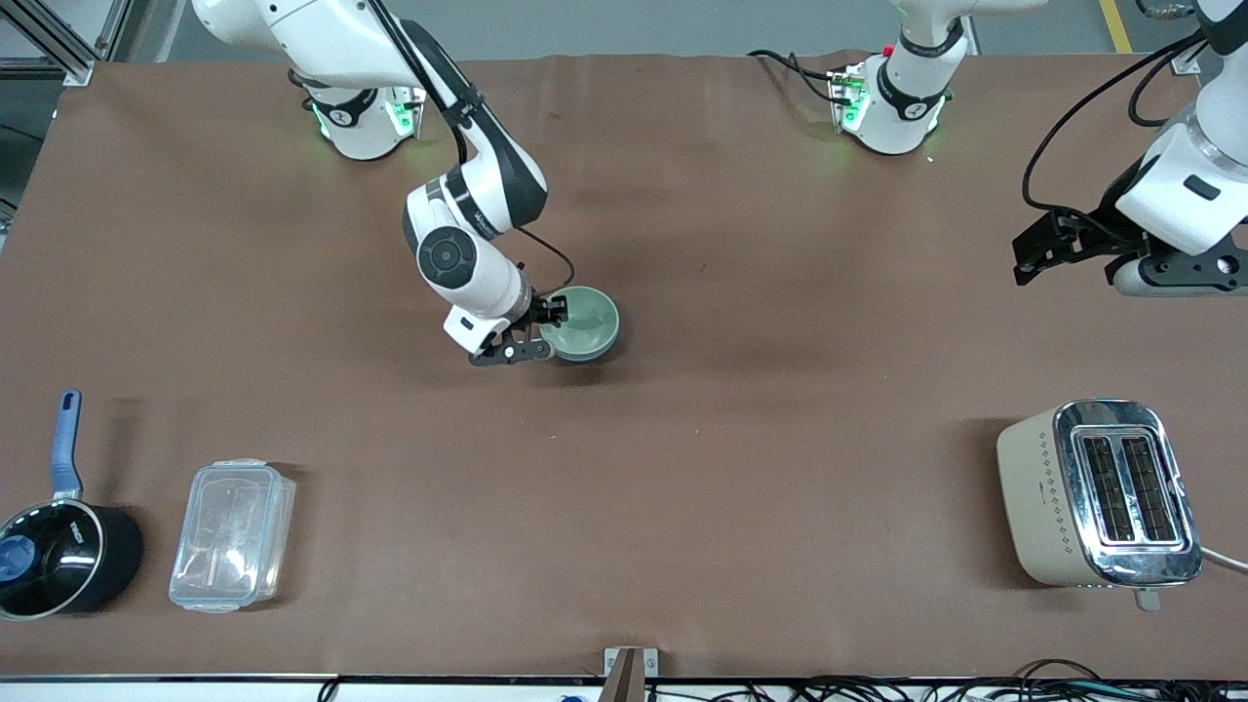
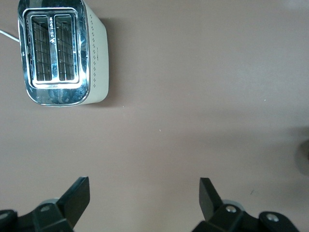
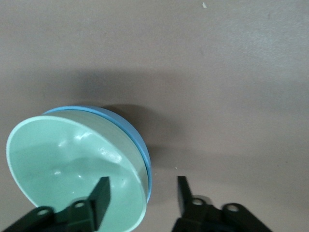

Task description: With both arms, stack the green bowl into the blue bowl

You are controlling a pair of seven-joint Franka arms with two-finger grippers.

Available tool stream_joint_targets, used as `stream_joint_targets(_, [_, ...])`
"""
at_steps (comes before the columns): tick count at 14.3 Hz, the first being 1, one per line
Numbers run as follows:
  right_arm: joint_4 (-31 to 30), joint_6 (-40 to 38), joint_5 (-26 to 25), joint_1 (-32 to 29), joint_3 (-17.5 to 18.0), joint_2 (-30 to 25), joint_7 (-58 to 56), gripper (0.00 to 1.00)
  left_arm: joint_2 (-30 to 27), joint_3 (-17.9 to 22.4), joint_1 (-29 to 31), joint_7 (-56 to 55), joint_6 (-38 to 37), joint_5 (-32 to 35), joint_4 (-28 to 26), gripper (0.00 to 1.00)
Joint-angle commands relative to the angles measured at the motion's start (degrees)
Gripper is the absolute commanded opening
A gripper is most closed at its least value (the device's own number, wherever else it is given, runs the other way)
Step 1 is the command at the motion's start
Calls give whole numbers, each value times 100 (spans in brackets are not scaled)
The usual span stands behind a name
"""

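Note:
The green bowl (image 1: 582,314) sits nested inside the blue bowl (image 1: 588,352) near the middle of the table. Only the blue bowl's outer wall and rim show. My right gripper (image 1: 543,330) is open and straddles the nested rims on the side toward the right arm's end. In the right wrist view, one finger is inside the green bowl (image 3: 67,164) and the other is outside the blue bowl (image 3: 126,126), with the right gripper (image 3: 142,193) around both rims. My left gripper (image 1: 1026,259) waits open and empty above the table at the left arm's end; it is also in the left wrist view (image 2: 145,191).
A cream and chrome toaster (image 1: 1097,492) stands near the front camera at the left arm's end, also in the left wrist view (image 2: 60,50). A black saucepan with a blue handle (image 1: 58,556) and a clear plastic container (image 1: 232,534) lie at the right arm's end.

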Motion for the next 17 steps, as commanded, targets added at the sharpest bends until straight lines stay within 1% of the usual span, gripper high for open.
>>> stream_joint_targets(1, [-14,-455,54,-156,-108,-584,-101,100,-20,-10,-14,-10,37,-27,30,100])
stream_joint_targets(2, [22,-605,36,-262,-125,-742,-110,100,-29,-18,-6,-19,37,-18,21,100])
stream_joint_targets(3, [74,-755,-112,-446,-126,-935,-128,100,-46,-79,29,-10,28,-27,12,100])
stream_joint_targets(4, [127,-878,-375,-639,-126,-1120,-163,100,-81,-89,30,-10,28,-18,-14,100])
stream_joint_targets(6, [258,-1132,-1086,-912,-134,-1445,-163,100,-160,-97,47,-10,-42,-18,-84,100])
stream_joint_targets(7, [355,-1299,-1202,-1139,-134,-1543,-163,100,-248,-106,65,-10,-42,-18,-146,100])
stream_joint_targets(9, [584,-1529,-1221,-1501,-126,-1797,-190,100,-371,-106,91,-10,-33,-27,-277,100])
stream_joint_targets(11, [672,-1529,-1256,-1799,-134,-2008,-198,100,-494,-106,100,-10,-42,-27,-392,100])
stream_joint_targets(13, [917,-1608,-1274,-2221,-134,-2071,-443,100,-530,-98,179,121,-120,-27,-410,100])
stream_joint_targets(15, [1416,-2220,-1300,-2546,-134,-2097,-663,100,-521,-71,179,122,-218,-27,-384,100])
stream_joint_targets(16, [1672,-2476,-1396,-2661,-134,-2089,-716,100,-521,-62,179,122,-218,-27,-383,100])
stream_joint_targets(17, [1970,-2757,-1606,-2784,-126,-2088,-839,100,-512,-62,179,122,-226,-27,-357,100])
